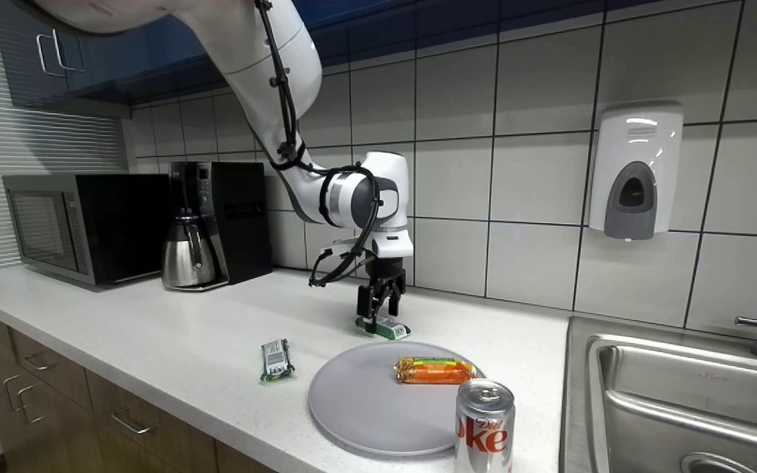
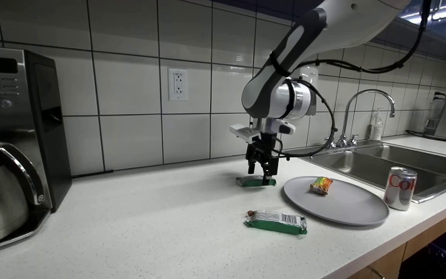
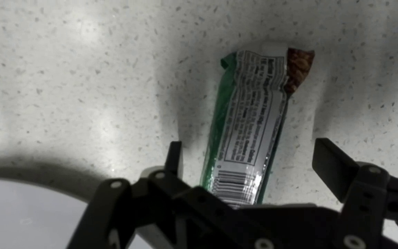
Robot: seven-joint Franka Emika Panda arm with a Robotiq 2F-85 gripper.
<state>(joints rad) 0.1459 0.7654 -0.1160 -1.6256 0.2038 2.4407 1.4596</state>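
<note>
A white speckled counter (image 1: 175, 341) runs along a tiled wall (image 1: 451, 167), and over it a white robot arm (image 1: 273, 72) reaches down, ending in a black gripper (image 1: 382, 321). Taking that gripper as the middle of the dial in an exterior view, the steel sink (image 1: 579, 394) lies between three and four o'clock, the microwave (image 1: 83, 226) between nine and ten, and the coffee maker (image 1: 240, 223) (its steel carafe (image 1: 184, 256) in place) at ten. The round grey plate (image 1: 378, 420) is near the gripper, between five and six; the soap dispenser (image 1: 638, 144) hangs on the wall at two.

The gripper points straight down, low over the counter. Toward half past four, a silver Diet Coke can (image 1: 483, 427) stands upright beside the plate.

Directly beneath the gripper a green-and-silver wrapped bar (image 3: 245, 128) lies flat on the counter, barcode up; in the wrist view its far end points between twelve and one. The fingers (image 3: 333, 169) are spread apart and unclenched, one on either side of this bar, with a strip of counter showing between each of them and the wrapper. A second green bar (image 1: 278, 360) lies on the counter a little past eight o'clock from the gripper, well apart from it. An orange-wrapped bar (image 1: 435, 372) rests on the plate, at about two o'clock from the plate's middle.
</note>
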